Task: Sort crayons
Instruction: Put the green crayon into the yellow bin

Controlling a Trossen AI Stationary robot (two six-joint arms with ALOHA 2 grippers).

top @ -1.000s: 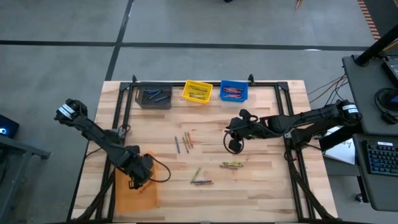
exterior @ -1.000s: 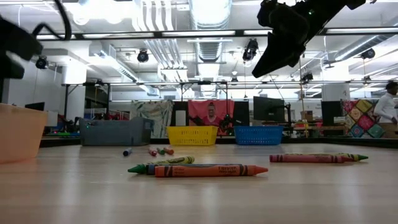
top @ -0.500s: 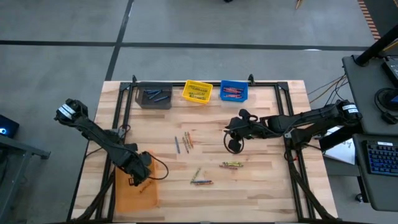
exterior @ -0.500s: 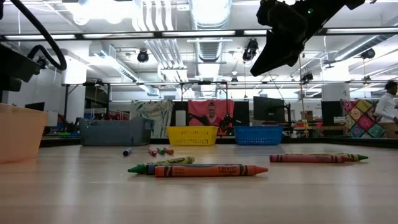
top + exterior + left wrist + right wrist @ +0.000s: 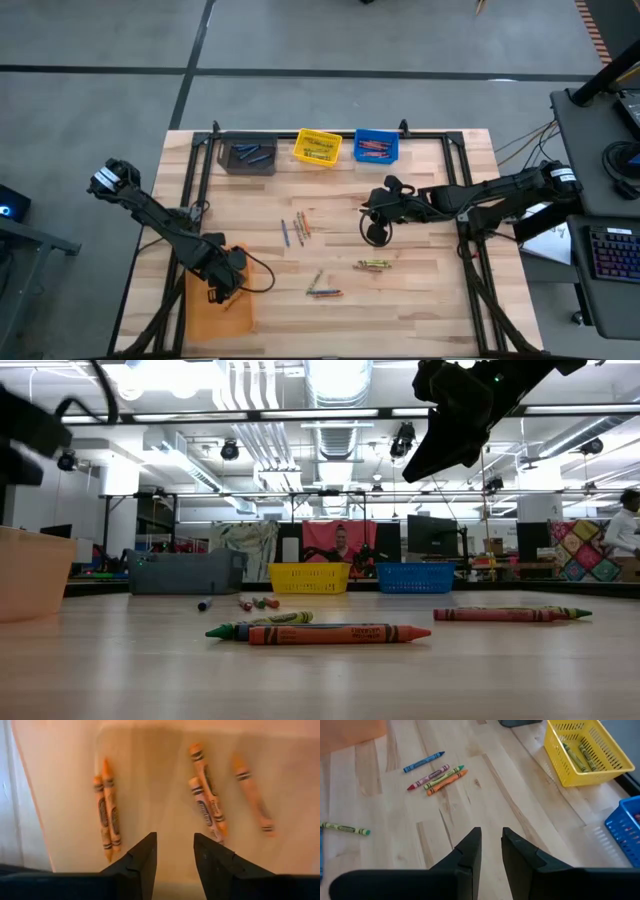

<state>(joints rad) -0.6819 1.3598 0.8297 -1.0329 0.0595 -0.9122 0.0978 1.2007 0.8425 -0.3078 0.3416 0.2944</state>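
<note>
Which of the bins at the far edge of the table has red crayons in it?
The blue bin, the rightmost of the three along the far edge. The yellow bin in the middle holds yellow-green crayons, and the dark grey bin on the left holds blue ones.

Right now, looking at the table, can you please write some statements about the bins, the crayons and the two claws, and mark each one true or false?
1. The left claw hangs over the orange plastic bin, empty and open. True.
2. The orange plastic bin holds blue crayons. False: the left wrist view shows orange wax crayons in it.
3. The right claw grips a crayon. False: its fingers hold nothing and it is above bare wood.
4. The yellow mesh basket stands between the grey bin and the blue mesh basket. True.
5. Loose crayons lie on the wooden table. True.
</note>
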